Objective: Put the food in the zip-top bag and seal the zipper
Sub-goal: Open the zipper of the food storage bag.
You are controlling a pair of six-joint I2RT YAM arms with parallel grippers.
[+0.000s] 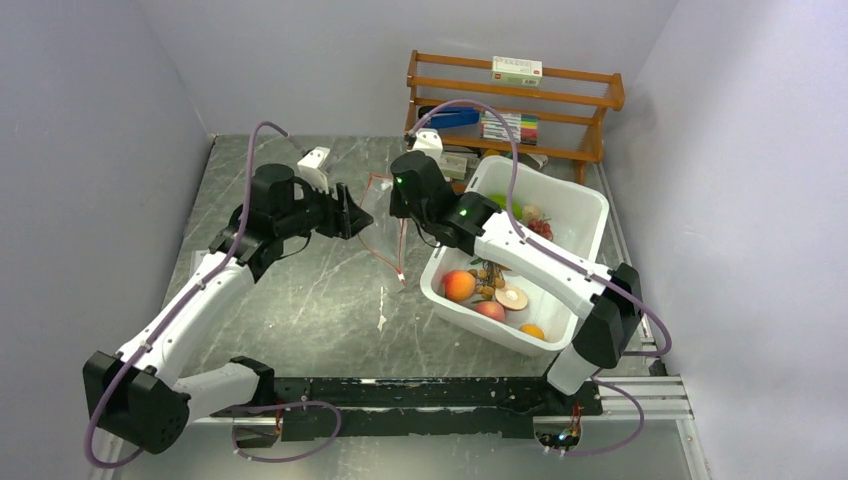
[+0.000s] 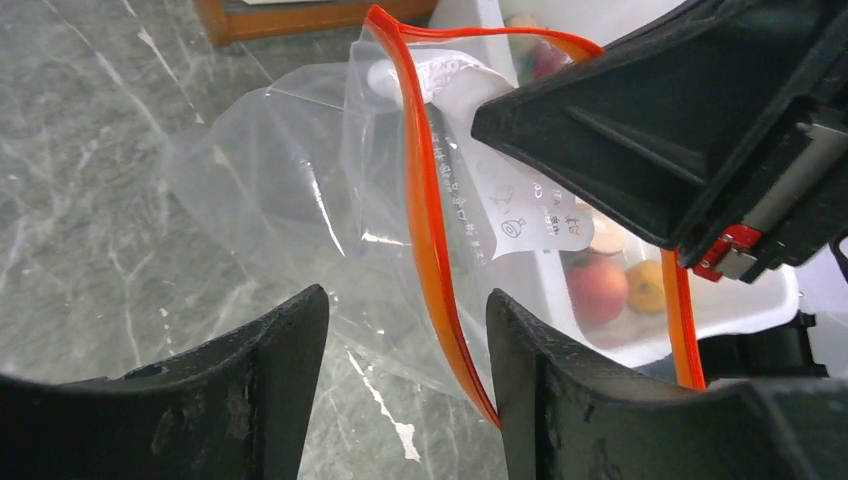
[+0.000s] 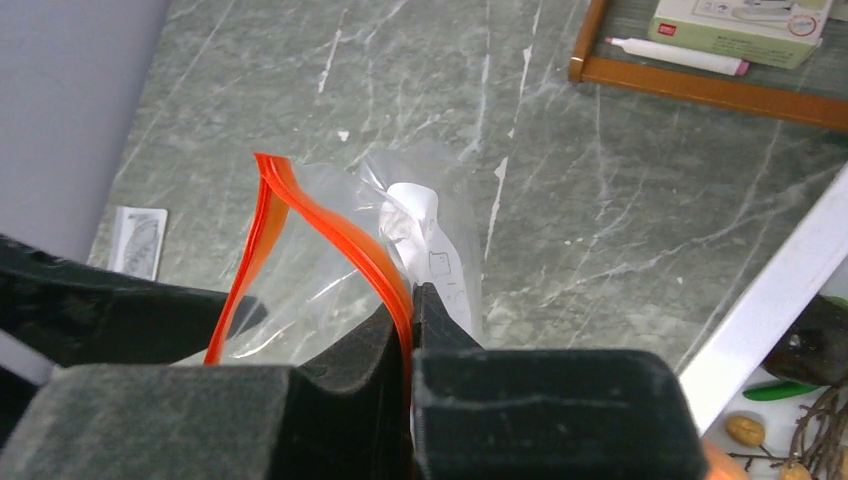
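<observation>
**Asker:** Where is the bag?

**Me:** The zip-top bag [image 1: 383, 215] is held up just left of the white bin [image 1: 585, 200], between my 2 claws. Whether its lower corner touches the table, I cannot tell.

**Asker:** What has hold of it?

**Me:** My right claw [image 3: 412, 300] is pinched tight on the zipper [image 2: 432, 250], with the orange strip squeezed flat between both pads. It reaches out past the bin's left rim.

**Asker:** And the other?

**Me:** My left claw [image 2: 408, 300] stands apart, on the side of the bag away from the bin. 1 run of the zipper passes between its 2 fingers, close to the finger nearer the bin. I cannot tell if they touch.

**Asker:** Is the mouth sealed?

**Me:** No. The 2 sides of the strip bow apart, and my left camera looks through the clear plastic into the bin. A white label is printed on the bag.

**Asker:** The food?

**Me:** What I can see lies in the bin. The orange round fruit [image 1: 459, 286] is at the bin's near end, with the brown berry cluster on twigs [image 1: 487, 272] just beside it. The red grape bunch [image 1: 541, 229] is toward the far end. The green pod [image 3: 780, 390] is in there too.
</observation>
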